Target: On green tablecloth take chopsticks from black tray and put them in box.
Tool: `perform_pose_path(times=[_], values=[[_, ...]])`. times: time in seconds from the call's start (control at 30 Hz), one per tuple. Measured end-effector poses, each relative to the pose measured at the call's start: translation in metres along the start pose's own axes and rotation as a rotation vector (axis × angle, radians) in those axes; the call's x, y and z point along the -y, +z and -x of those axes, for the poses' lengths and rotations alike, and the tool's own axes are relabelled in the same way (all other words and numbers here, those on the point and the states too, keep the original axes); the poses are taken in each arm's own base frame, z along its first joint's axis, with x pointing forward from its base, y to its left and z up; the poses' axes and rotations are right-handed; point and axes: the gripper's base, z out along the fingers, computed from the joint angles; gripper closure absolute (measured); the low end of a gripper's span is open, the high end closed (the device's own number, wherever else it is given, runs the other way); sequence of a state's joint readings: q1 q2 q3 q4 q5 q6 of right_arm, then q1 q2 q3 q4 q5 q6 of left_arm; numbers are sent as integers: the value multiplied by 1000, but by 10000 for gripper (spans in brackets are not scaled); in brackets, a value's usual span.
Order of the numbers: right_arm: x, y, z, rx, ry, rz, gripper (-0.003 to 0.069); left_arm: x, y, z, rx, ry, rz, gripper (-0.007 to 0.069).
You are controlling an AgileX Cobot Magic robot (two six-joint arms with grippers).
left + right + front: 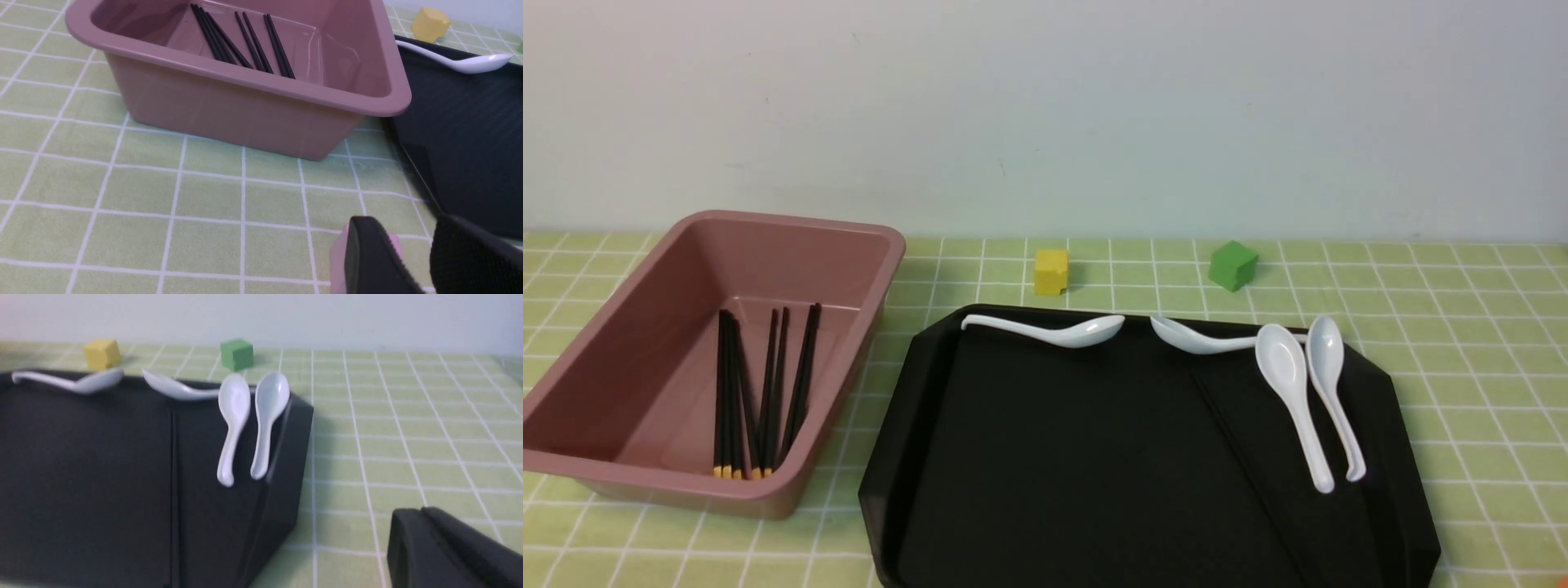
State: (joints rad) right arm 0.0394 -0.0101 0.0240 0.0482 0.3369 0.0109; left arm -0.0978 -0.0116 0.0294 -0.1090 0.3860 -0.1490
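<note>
On the green tablecloth, the pink box stands at the left with several black chopsticks lying in it, gold ends toward me. The black tray lies to its right, and one more thin black chopstick lies slanted on its right half. Neither gripper shows in the front view. In the left wrist view my left gripper hovers open over the cloth, near the box's front wall and the tray's edge. My right gripper is shut and empty over the cloth, right of the tray.
Several white spoons lie on the tray: one along the far rim, another beside it, and two on the right side. A yellow cube and a green cube sit behind the tray by the wall.
</note>
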Motion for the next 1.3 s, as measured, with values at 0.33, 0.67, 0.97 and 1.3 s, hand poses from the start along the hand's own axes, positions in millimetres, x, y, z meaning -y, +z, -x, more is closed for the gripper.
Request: perform_pose_path(times=[0.33,0.67,0.97,1.3], values=[[0,-1,-1,-20,0,0,612,0,0,0,0,0,0,386],[0,-1,-1,-22,0,0,598,0,0,0,0,0,0,386],[0,-1,-1,-23,0,0,594,0,0,0,0,0,0,386],[0,-1,-1,-23,0,0,580,0,0,0,0,0,0,386]])
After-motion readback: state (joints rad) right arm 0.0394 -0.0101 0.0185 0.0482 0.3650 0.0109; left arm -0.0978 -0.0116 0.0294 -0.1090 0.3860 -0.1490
